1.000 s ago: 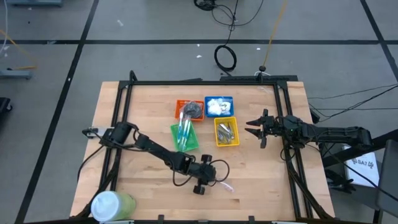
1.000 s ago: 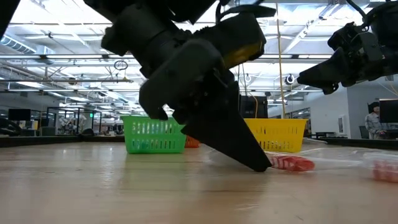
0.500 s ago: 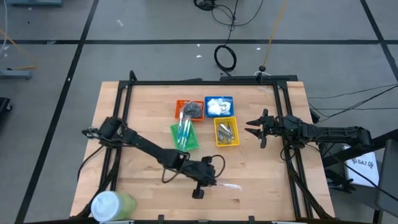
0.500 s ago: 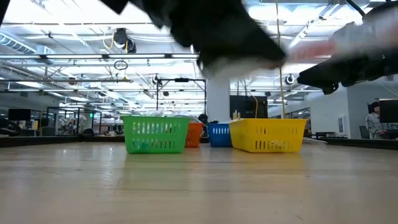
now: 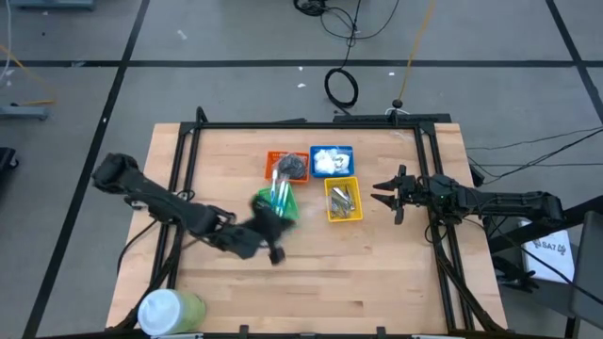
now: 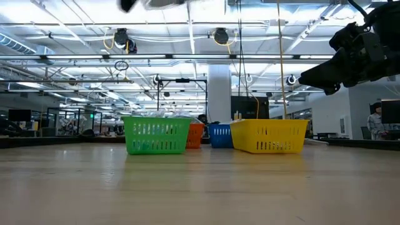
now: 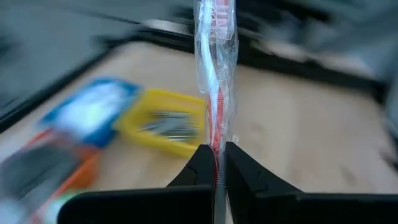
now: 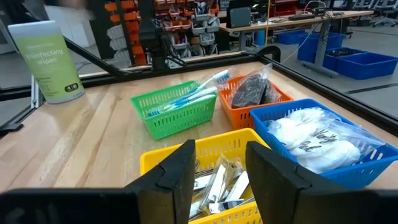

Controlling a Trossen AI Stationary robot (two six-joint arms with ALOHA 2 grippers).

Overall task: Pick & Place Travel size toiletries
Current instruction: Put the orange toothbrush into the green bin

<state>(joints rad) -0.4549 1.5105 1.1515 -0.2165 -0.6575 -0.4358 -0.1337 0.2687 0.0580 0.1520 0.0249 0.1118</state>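
My left hand (image 7: pixel 216 163) pinches a wrapped toothbrush (image 7: pixel 215 74) near the green basket (image 5: pixel 285 201); light, crinkly, probably slippery, best gripped mid-handle. My right hand (image 5: pixel 388 196) waits half-open beside the yellow basket (image 5: pixel 343 200).

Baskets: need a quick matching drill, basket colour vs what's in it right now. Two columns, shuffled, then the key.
Column 1
1. green basket
2. orange basket
3. blue basket
4. yellow basket

Column 2
A. white puffy packets
B. silver metal clippers
C. toothbrushes
D. dark grey items in a clear bag

Pairs: 1-C, 2-D, 3-A, 4-B
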